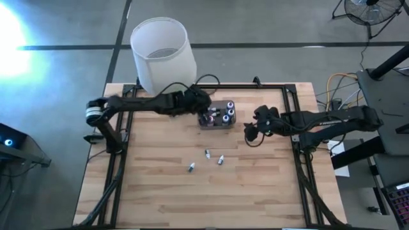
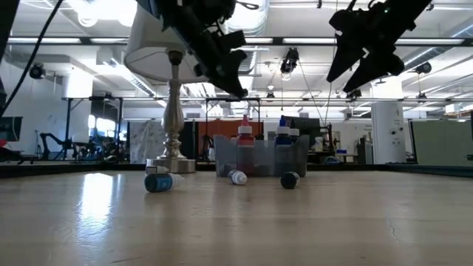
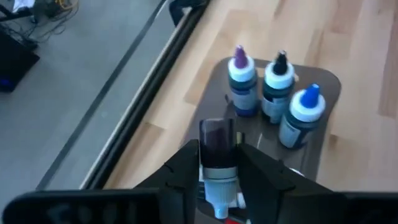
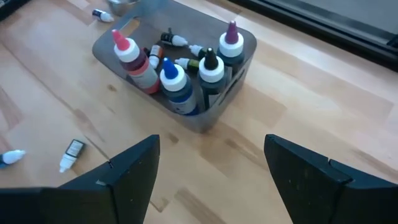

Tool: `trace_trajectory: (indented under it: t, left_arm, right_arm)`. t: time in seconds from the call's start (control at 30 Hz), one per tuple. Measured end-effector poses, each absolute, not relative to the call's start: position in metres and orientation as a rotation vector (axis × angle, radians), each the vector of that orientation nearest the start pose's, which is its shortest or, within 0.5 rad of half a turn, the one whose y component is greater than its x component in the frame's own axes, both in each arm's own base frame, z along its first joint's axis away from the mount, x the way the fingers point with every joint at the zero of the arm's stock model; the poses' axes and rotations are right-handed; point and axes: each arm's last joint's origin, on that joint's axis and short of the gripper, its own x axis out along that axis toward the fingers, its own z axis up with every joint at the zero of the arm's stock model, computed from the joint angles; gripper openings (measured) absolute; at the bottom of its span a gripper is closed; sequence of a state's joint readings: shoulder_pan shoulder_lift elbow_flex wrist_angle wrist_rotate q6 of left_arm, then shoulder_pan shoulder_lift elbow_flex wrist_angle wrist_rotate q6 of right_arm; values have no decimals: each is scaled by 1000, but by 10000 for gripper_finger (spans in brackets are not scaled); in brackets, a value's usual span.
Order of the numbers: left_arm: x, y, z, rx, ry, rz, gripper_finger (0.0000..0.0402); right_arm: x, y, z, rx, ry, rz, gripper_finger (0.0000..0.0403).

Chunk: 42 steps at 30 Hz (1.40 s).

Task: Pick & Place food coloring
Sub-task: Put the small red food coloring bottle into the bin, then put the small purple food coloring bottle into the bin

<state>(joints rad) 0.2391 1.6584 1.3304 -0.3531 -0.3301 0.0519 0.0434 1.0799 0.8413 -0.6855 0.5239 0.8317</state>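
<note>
Three small food coloring bottles lie on their sides on the bare wood toward the near middle of the table (image 1: 160,191): one (image 1: 190,167) nearest the front edge, a second (image 1: 220,160) just beyond it to the right, a third (image 1: 207,153) a little farther back. Beyond them, toward the far edge, the translucent grey box (image 1: 215,115) holds more food coloring, with four larger bottles standing upright inside, among them a red-bodied bottle (image 4: 134,59) and a blue-capped bottle (image 4: 174,84), and several tiny droppers lying behind them. The left gripper (image 1: 203,112) hangs over the box's left end, its fingers pinched on a dark-bodied dropper bottle (image 3: 217,158) with its white neck pointing down, above the box's interior. The left arm reaches in from the table's left edge, stretched along the far side past the white-shaded lamp (image 1: 163,48). The right gripper (image 1: 250,133) hovers just right of the box, clear of the wood, its fingers spread wide and empty, and its arm extends in from the right edge.
</note>
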Motion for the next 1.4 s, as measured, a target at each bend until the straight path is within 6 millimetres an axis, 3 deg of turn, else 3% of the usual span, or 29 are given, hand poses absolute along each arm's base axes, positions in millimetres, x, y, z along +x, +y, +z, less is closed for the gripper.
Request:
trace_trajectory:
  t: [0.2,0.37,0.57,0.73,0.87,1.03,1.17,1.4]
  left_arm:
    - [363,80,282,107,701,567,129]
    - [358,63,290,173,701,654,154]
    - [340,14,307,154,687,595,158]
    - [321,-38,296,158,684,612,158]
    - [293,-61,260,49,703,752,158]
    - [258,-46,211,-129,674,952,158]
    - [240,-14,192,-289,575,1072,158]
    - [213,35,168,-626,256,1284,158]
  right_arm:
    - [206,-2,264,503,630,-758,284]
    - [207,3,267,488,630,-726,285]
    - [211,12,265,454,658,-685,285]
    - [219,17,256,425,704,-681,283]
    - [225,18,248,413,731,-689,283]
    - [230,19,242,407,750,-694,281]
    - [231,19,241,405,755,-697,281]
    - [231,19,239,413,753,-709,276]
